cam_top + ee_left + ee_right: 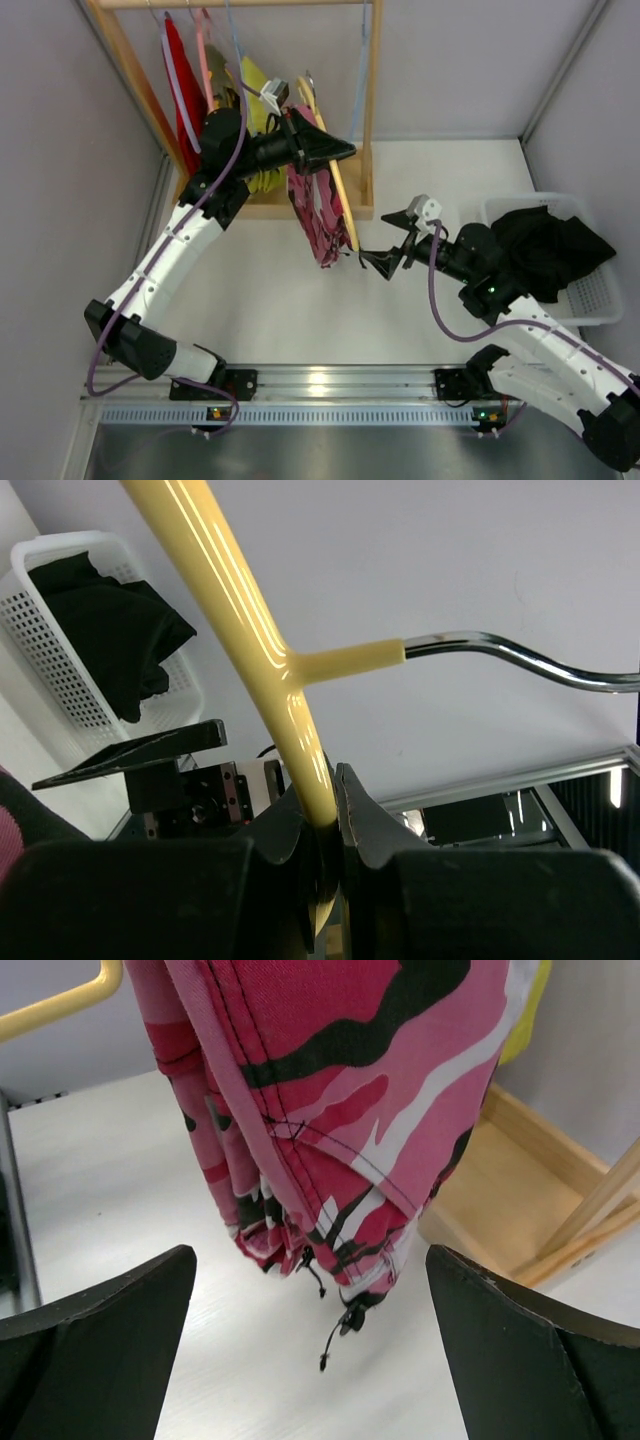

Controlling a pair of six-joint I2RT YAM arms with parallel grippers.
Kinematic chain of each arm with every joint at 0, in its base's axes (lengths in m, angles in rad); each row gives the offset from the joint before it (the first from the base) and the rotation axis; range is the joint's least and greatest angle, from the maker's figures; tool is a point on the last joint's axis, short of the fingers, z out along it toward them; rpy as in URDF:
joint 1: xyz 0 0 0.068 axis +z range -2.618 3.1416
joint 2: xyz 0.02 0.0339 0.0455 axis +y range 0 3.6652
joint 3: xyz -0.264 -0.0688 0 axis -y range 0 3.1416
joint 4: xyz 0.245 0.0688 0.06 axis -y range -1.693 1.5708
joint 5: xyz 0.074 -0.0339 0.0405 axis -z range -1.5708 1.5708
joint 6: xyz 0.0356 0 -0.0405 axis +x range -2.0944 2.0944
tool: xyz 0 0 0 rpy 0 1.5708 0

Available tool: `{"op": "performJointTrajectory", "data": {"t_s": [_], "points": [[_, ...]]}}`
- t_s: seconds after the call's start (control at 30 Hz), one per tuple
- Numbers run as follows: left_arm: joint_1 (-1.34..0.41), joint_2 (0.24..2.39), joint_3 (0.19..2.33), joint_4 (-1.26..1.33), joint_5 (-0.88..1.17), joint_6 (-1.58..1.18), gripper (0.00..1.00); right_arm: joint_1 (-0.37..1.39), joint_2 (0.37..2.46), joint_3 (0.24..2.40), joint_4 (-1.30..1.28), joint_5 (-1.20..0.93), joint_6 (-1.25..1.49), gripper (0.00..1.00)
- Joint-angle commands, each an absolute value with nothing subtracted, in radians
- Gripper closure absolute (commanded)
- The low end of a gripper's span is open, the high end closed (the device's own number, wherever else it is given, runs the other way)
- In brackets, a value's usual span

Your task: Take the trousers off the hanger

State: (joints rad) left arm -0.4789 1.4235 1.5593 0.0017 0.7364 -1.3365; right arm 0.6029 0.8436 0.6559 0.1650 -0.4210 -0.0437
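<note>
The pink, white and black camouflage trousers (pixel 318 215) hang folded over a yellow plastic hanger (pixel 338 190) in front of the rack. My left gripper (pixel 340 152) is shut on the hanger's arm (pixel 300 735); its metal hook (pixel 520 655) sticks out to the right. My right gripper (pixel 385 240) is open and empty, just right of the trousers' lower end. In the right wrist view the trousers (pixel 330 1110) hang between and beyond my fingers, drawstrings dangling. The black trousers (pixel 545 250) lie in the white basket (pixel 600 295), also in the left wrist view (pixel 110 630).
A wooden clothes rack (pixel 372 90) stands at the back with a red garment (pixel 180 85) and yellow-green garments (pixel 255 100) hanging on it. Its wooden base (pixel 510 1190) is close behind the camouflage trousers. Grey walls close in both sides.
</note>
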Motion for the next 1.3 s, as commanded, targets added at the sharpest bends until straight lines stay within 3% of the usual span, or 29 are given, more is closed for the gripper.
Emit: {"op": "performJointTrajectory", "data": {"t_s": [0.0,0.27,1.27], "points": [[-0.489,1.362,1.646,0.235,0.759,-1.331,1.0,0.621,0.865,0.621,0.411,-0.428,-0.116,0.01],[-0.495,1.365,1.652,0.238,0.756,-1.342,1.0,0.669,0.998,0.634,0.58,-0.396,-0.201,0.01],[-0.503,1.364,1.697,0.238,0.749,-1.353,1.0,0.707,1.16,0.586,0.703,-0.324,-0.385,0.01]]}}
